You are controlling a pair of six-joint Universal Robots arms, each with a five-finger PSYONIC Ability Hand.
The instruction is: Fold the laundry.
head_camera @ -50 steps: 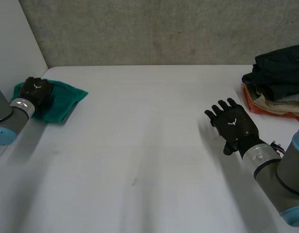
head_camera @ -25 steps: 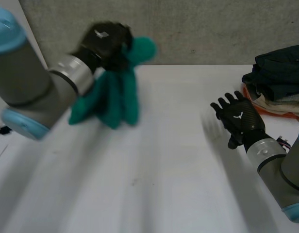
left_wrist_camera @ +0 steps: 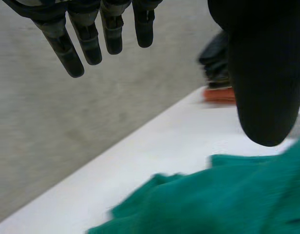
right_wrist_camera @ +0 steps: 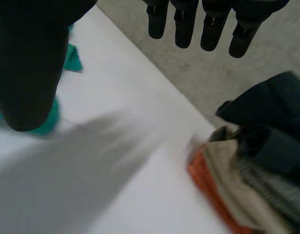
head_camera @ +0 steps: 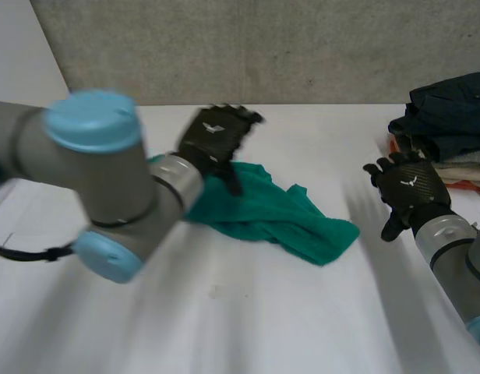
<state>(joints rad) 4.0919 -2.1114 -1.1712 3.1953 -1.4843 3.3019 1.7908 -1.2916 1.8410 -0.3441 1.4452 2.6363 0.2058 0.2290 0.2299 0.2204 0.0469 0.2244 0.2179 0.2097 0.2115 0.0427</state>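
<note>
A crumpled green cloth (head_camera: 275, 214) lies on the white table (head_camera: 248, 312) near its middle. My left hand (head_camera: 215, 136) hovers above the cloth's left end with its fingers (left_wrist_camera: 86, 41) straight and spread, holding nothing; the green cloth (left_wrist_camera: 213, 200) lies under its palm in the left wrist view. My right hand (head_camera: 407, 187) hangs open above the table's right side, between the cloth and the laundry pile. Its fingers (right_wrist_camera: 189, 24) are straight, and a bit of the green cloth (right_wrist_camera: 62, 92) shows beside its thumb.
A pile of laundry (head_camera: 446, 128) sits at the table's back right: dark garments on top, beige and orange ones (right_wrist_camera: 228, 190) below. A grey concrete wall (head_camera: 248, 47) runs behind the table. My left arm (head_camera: 92, 179) reaches across the table's left half.
My left hand carried the green cloth from the far left corner toward the table's middle, then opened and let it drop. My right hand drifted right toward the pile.
</note>
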